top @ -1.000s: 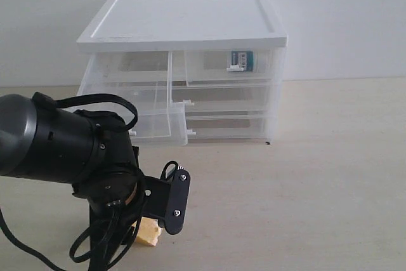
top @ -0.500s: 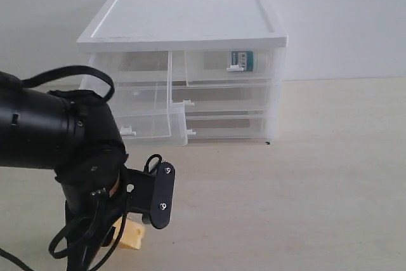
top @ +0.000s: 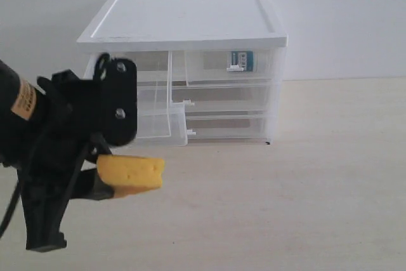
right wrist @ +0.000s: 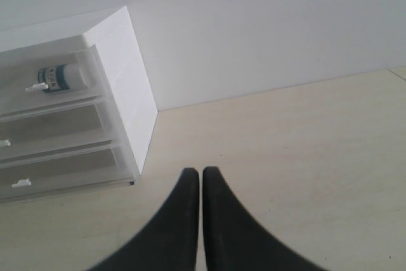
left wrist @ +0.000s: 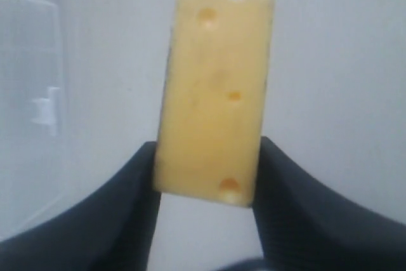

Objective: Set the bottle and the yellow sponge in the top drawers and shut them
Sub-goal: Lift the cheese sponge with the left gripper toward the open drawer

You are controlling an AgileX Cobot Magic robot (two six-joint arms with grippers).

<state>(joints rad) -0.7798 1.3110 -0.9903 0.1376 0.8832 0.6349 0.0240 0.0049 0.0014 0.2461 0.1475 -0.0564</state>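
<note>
The left gripper's (left wrist: 208, 179) black jaws clamp one end of the orange-yellow, cheese-like foam sponge (left wrist: 216, 93), which hangs above the pale wooden table (top: 317, 176) before the pulled-out clear plastic top-left drawer (top: 155, 122). The small white, teal-labelled bottle (top: 241, 60) lies against the front wall of the shut top-right drawer (top: 212, 68). The right gripper's (right wrist: 202, 185) jaws are pressed together, empty. With so shallow a pinch, the sponge could twist loose or snag the drawer's front rim.

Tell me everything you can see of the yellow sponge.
The yellow sponge is an orange-yellow block styled like cheese, with shallow round holes and a notched edge, seemingly soft foam. The left gripper pinches one end between black fingers, holding it in the air in front of the cabinet.
</note>
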